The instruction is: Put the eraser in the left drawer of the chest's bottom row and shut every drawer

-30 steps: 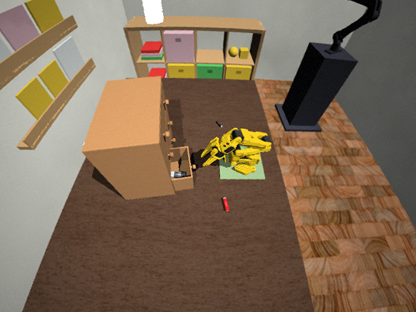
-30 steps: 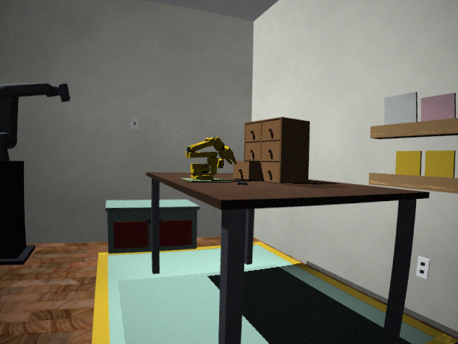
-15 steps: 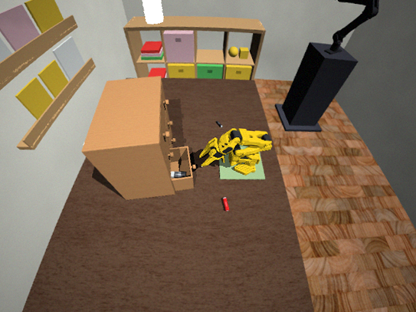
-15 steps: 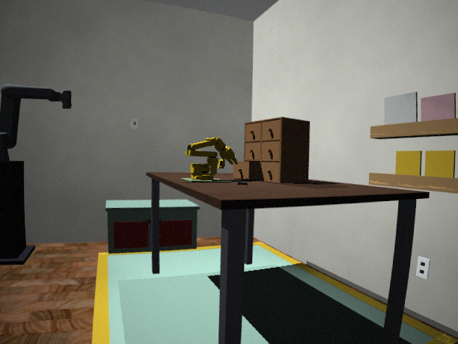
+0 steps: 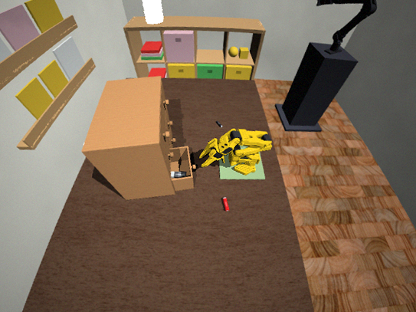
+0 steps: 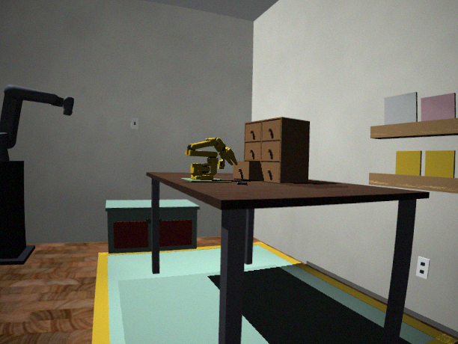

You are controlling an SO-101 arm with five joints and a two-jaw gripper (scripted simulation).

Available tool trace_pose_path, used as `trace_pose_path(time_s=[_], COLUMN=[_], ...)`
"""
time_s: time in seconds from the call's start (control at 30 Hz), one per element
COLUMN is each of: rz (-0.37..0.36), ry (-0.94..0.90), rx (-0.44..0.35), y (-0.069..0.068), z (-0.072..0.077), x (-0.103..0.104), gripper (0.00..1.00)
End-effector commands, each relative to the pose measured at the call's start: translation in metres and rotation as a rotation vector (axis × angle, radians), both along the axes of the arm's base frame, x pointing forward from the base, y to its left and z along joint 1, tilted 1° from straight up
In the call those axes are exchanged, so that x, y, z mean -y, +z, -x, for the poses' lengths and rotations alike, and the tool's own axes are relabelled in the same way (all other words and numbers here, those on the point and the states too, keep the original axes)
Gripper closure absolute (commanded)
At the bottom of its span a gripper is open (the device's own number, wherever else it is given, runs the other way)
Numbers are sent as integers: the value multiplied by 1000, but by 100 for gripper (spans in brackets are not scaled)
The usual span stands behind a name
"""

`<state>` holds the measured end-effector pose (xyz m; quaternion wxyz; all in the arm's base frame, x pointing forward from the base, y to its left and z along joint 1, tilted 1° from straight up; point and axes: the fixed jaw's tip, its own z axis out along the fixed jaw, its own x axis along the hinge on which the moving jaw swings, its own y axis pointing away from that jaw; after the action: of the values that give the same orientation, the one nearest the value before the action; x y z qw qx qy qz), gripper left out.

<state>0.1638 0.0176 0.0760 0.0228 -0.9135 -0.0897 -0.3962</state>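
Observation:
The wooden chest (image 5: pixel 132 133) stands on the dark table with its drawers facing my arm. Its bottom-left drawer (image 5: pixel 182 167) is pulled out; it also shows in the side view (image 6: pixel 245 170). The eraser (image 5: pixel 178 174), a small white and black block, lies inside that drawer near its front corner. My yellow gripper (image 5: pixel 206 158) hangs just in front of the drawer's front panel, fingers narrow and empty. In the side view the gripper (image 6: pixel 232 157) points down at the drawer front from slightly above. The other drawers are shut.
A red cylinder (image 5: pixel 226 204) lies on the table in front of the chest. A small black thing (image 5: pixel 219 124) lies behind my arm. My base sits on a green mat (image 5: pixel 242 171). A black arm on a pedestal (image 5: pixel 318 86) stands off the table.

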Motion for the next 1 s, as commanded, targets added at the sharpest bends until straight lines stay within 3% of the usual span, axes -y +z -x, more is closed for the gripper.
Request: trace_pose_path(time_s=[0.0,0.63,0.97], rz=[-1,-1,-3], ry=[3,3,4], rx=[-2,-2,-2], y=[-3,-4,-12], z=[0,0,-14], x=[-1,-1,-3], gripper=[79,79,79])
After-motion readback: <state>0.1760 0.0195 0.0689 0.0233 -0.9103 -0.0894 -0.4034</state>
